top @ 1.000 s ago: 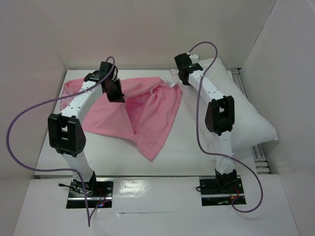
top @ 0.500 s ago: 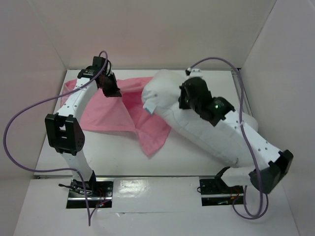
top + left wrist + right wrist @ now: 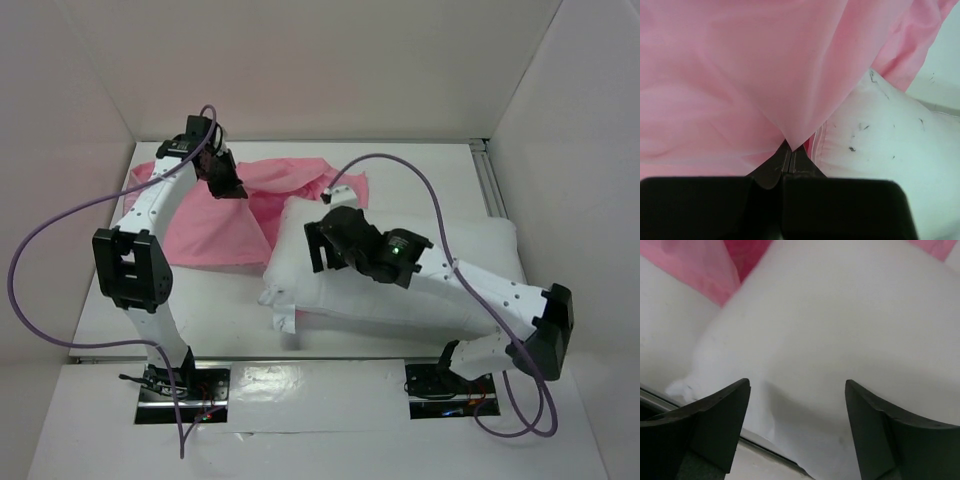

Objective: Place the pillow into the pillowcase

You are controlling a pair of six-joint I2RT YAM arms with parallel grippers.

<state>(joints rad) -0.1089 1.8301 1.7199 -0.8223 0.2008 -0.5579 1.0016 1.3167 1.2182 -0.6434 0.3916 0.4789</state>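
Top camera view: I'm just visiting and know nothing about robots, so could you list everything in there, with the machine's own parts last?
pillow: one, white, lying across the middle and right of the table, one end overlapping the pillowcase's edge.
pillowcase: one, pink, spread out and rumpled on the far left of the table.
table: one, white, under everything.
walls: pale, on the left, back and right.
cables: two, purple, one looping off each arm.
left arm: one, white with black joints, reaching over the pillowcase.
right arm: one, same colours, stretched over the pillow.
left gripper: one, black, shut on a pinch of pillowcase.
right gripper: one, black, open over the pillow.
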